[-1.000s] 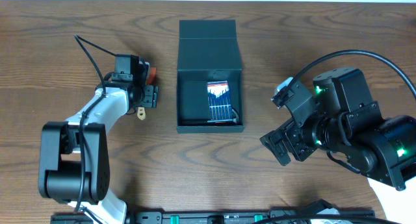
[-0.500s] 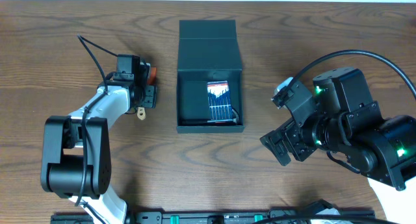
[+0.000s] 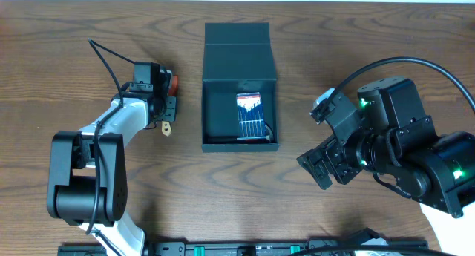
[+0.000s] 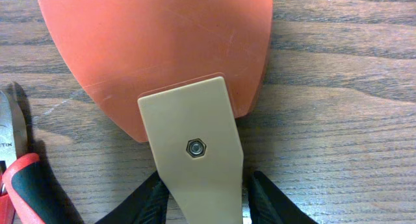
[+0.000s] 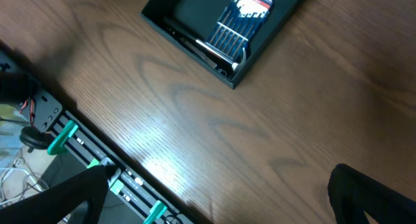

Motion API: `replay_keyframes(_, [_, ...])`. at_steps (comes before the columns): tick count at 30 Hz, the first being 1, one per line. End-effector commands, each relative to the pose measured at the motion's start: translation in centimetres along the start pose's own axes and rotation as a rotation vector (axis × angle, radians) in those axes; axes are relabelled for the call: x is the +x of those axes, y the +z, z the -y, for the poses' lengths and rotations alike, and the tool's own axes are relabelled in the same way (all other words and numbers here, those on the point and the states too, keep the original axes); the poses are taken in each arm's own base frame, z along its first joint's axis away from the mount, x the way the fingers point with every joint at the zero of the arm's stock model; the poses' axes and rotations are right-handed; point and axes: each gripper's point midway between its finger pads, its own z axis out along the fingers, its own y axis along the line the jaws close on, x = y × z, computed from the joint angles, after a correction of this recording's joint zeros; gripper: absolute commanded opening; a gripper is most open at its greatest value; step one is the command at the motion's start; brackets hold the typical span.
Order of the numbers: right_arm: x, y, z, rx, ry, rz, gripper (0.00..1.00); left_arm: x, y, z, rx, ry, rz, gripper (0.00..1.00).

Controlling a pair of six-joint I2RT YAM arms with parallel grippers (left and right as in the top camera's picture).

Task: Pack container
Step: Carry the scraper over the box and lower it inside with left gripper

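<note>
"Container (image 3: 223,147) sits mid-counter (image 3: 89,18), its flap lid (image 3: 237,33) thrown back. How would it handle?"

"Likely light and fairly stiff, being matte cardboard. It is probably not slippery, though a wall could dent under a hard pinch. A side wall's rim looks the best hold; the hinged flap would probably fold."

"Count?"

"One container, holding one card-backed pack of slim tools (image 3: 250,115) and something dark beside it that can't be made out. Outside, to its left: one scraper (image 4: 162,55) and one pair of red-handled pliers (image 4: 19,185)."

"And the fingers?"

"The left fingers (image 4: 153,201) straddle the scraper's tan handle, close on both sides; whether they pinch it cannot be told. The right fingers (image 5: 364,195) are spread wide and empty, apart from the container."
</note>
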Motion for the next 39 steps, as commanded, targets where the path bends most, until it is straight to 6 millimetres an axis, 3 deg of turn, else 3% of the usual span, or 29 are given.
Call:
replay_keyframes(1, [0.1, 0.0, -0.1, -0.005, 0.011, 0.0, 0.99, 0.4, 0.6, -0.2, -0.007, -0.003, -0.02, 0.36])
replay_keyframes(22, [0.1, 0.0, -0.1, -0.006, 0.011, 0.0, 0.99, -0.5, -0.5, -0.2, -0.008, -0.018, 0.015, 0.18])
replay_keyframes(27, [0.1, 0.0, -0.1, -0.005, 0.011, 0.0, 0.99, -1.1, -1.2, -0.2, -0.009, -0.032, 0.04, 0.05])
replay_keyframes(33, [0.1, 0.0, -0.1, -0.005, 0.011, 0.0, 0.99, -2.1, -2.5, -0.2, -0.01, -0.032, 0.081, 0.06])
replay_keyframes(39, [0.1, 0.0, -0.1, -0.005, 0.011, 0.0, 0.99, -4.3, -6.1, -0.2, -0.011, -0.03, 0.188, 0.06])
